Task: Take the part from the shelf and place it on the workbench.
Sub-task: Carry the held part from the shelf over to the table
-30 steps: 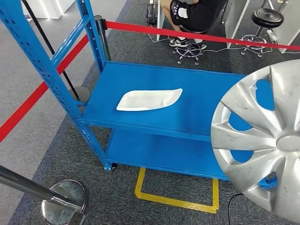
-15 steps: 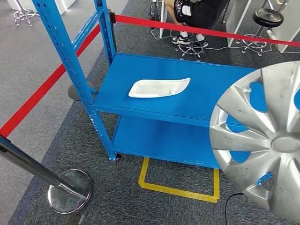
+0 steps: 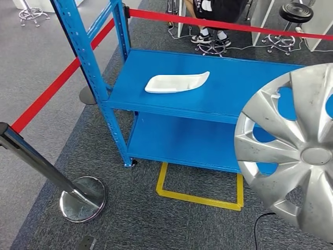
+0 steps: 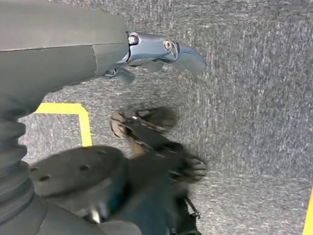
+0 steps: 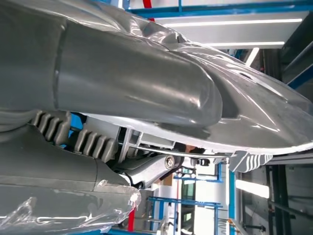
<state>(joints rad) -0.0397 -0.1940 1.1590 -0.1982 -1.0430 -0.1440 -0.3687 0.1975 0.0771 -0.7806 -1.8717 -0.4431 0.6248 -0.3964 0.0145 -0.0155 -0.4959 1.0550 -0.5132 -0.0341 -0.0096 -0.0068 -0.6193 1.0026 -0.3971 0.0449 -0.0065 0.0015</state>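
The right hand (image 5: 122,93) grips the silver hubcap (image 3: 292,153), held up close in front of the blue shelf (image 3: 235,83). The left hand (image 4: 147,54) hangs over carpet, fingers apart, holding nothing. Farther off, a white tray (image 3: 176,82) lies on the shelf.

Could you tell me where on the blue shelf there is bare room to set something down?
On the blue shelf, the upper deck is bare between the left upright and the white tray, and again from the tray toward the silver hubcap. The lower deck looks bare too, though with less headroom. The hubcap, gripped by the right hand, hides the right end.
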